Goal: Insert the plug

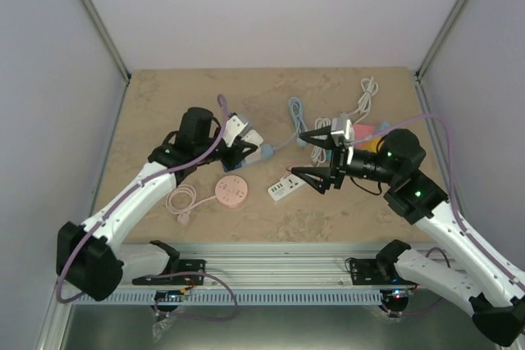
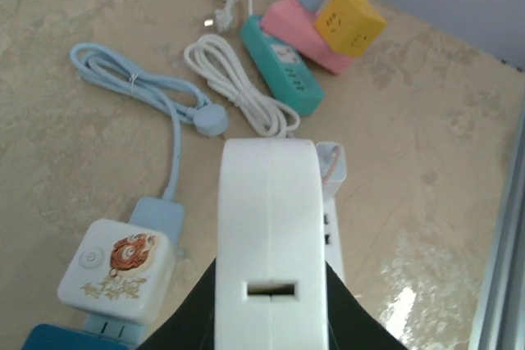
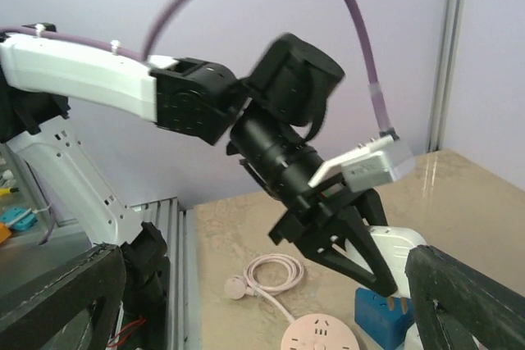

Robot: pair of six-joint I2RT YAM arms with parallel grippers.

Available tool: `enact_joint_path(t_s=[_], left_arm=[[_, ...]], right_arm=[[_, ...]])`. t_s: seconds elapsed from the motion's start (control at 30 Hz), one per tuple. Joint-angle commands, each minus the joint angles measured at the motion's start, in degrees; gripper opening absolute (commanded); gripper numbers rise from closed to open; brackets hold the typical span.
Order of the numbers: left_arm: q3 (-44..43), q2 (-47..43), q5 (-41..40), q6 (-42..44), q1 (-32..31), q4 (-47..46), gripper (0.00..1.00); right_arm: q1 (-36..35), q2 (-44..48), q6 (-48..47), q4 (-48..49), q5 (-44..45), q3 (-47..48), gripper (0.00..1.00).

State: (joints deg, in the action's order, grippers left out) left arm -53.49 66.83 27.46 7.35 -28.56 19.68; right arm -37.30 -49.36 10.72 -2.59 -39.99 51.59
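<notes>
White rounded plug (image 2: 269, 202), slot on face, clamped in left gripper (image 1: 244, 147); right gripper (image 1: 299, 153) spread wide.

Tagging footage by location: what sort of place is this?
Probably a robotics lab cell, not a home: two arms bolted to an aluminium rail, plain enclosure walls, and a tabletop scattered with power strips.

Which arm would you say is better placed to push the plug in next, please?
Left. Its end effector is shut on the white plug, near the blue power strip. The right end effector hangs open and empty, so it would probably need to grasp something first.
</notes>
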Motion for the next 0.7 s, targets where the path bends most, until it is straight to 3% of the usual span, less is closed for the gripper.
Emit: enact_joint_path(t_s=[0.0, 0.17, 0.43, 0.67], left_arm=[[-2.2, 4.1, 7.2, 11.8, 5.0, 4.9, 0.0], [-2.5, 6.3, 10.2, 31.1, 8.9, 12.8, 0.0], [-8.4, 16.0, 2.2, 40.6, 17.4, 23.4, 0.0], [-10.5, 18.9, 7.6, 47.3, 19.6, 22.7, 0.0]], right_arm=[[0.2, 3.8, 1.1, 0.1, 2.6, -1.7, 0.95], [0.2, 5.1, 0.5, -1.2, 2.1, -2.3, 0.95], [0.2, 3.6, -0.3, -1.2, 1.0, -3.0, 0.95], [0.2, 1.0, -0.1, -1.9, 1.1, -2.1, 0.95]])
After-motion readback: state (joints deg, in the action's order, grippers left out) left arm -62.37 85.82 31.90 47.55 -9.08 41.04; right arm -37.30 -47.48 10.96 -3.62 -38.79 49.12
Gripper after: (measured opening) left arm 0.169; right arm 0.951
